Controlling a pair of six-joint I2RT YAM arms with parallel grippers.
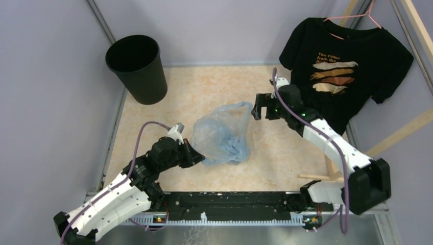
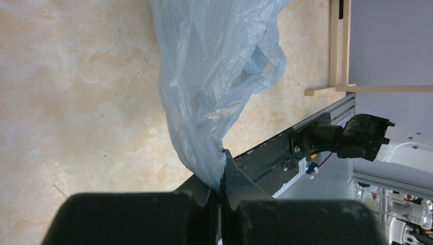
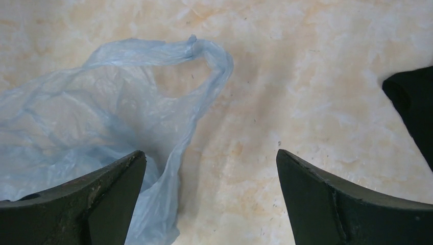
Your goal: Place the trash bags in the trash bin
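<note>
Top external view: the pale marbled surface (image 1: pixel 204 87) carried everything, with both arms reaching in from its near edge.
Black printed T-shirt (image 1: pixel 306 51): hung at the far right, no part of this job.
Trash bin (image 1: pixel 148 87): stood upright in the far left corner, mouth open, nothing visible inside, well apart from the bag.
Trash bag (image 1: pixel 222 135): thin, light-blue and crumpled, it lay mid-surface between the two tools, not yet in the bin.
Left tool (image 2: pixel 222 163): pressed together, pinching the bag's near-left edge; the film ran straight into the closed fingers.
Right tool (image 3: pixel 212 158): spread wide and holding nothing, poised just beside the bag's far-right side.
Handle loop (image 3: pixel 204 51): lay free on the surface ahead of the right tool's left finger.
Risk, slip: only a thin fold was pinched, so a quick pull toward the bin could probably draw the slick film out.
Risk, drape: the bag looked about as large as the bin, so carried by one edge it could trail, hang over the rim, or tip the bin.
Risk, snag: the open right tool could hook the loop and tug against the left.
</note>
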